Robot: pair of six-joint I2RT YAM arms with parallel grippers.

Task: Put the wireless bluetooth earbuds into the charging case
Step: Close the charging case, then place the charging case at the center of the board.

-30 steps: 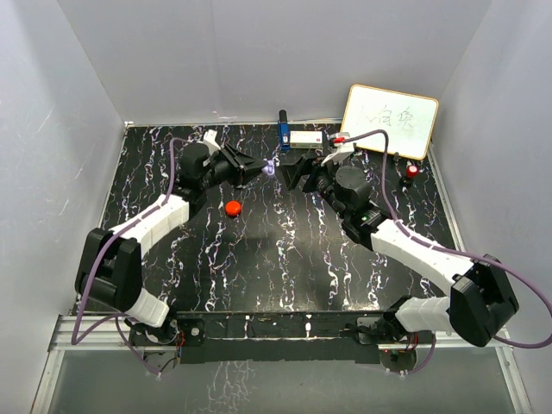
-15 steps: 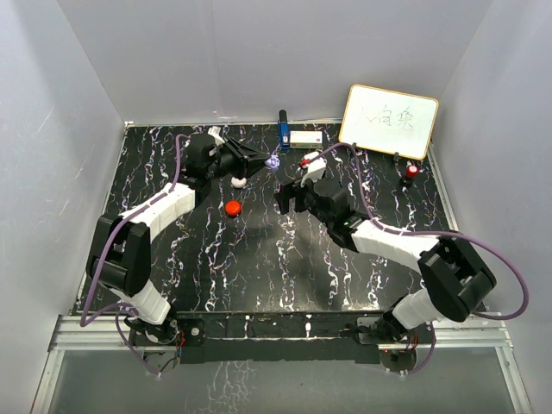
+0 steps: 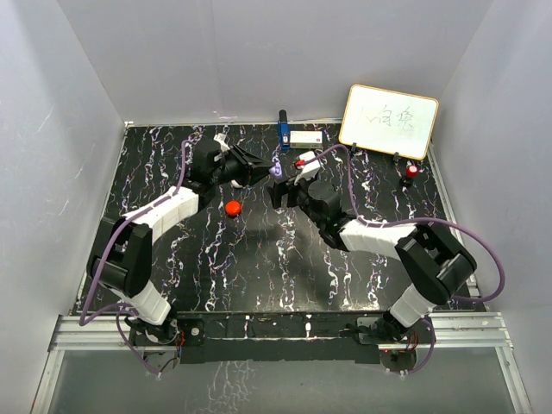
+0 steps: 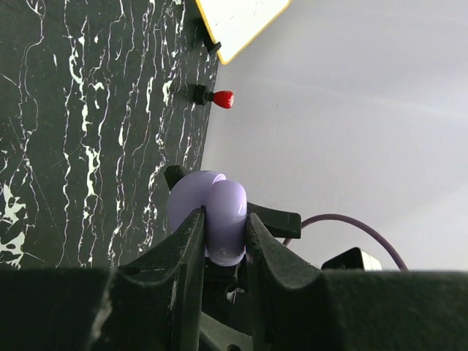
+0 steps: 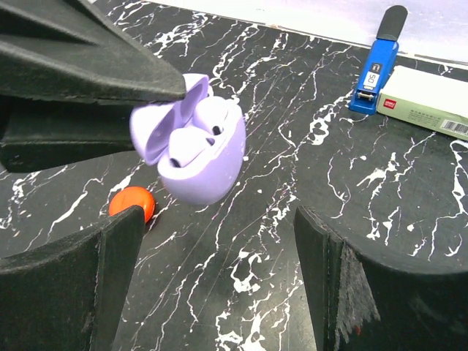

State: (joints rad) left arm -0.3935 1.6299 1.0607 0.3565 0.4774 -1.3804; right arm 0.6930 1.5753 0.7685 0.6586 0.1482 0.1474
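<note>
At the left, the left claw (image 3: 263, 169) is seen clamped on the charging case (image 3: 275, 170), which is held raised above the counter (image 3: 259, 259) near its far middle. In the left wrist view the lilac shell (image 4: 212, 212) is pinched at its sides between the two fingers. The lid (image 5: 157, 110) is swung open and the case is tilted, so that its mouth is turned towards the right arm. Two pale earbuds (image 5: 184, 143) can be made out in the wells, apparently already seated, though how deep they sit cannot be told.

Below the case, an orange puck (image 5: 133, 202) lies on the counter, apart from both claws.

To the right, the right claw (image 3: 279, 191) is pointed at the case with its jaws held wide apart and nothing between them. From that claw the case lies straight ahead and a little to the left of the gap, near but not touching. Its long axis is set slanting across the line between the fingers. The right arm is judged the only free one for any pressing or closing move.

Farther right, a blue stapler (image 5: 378, 64) and a white box (image 5: 431, 106) rest untouched.
</note>
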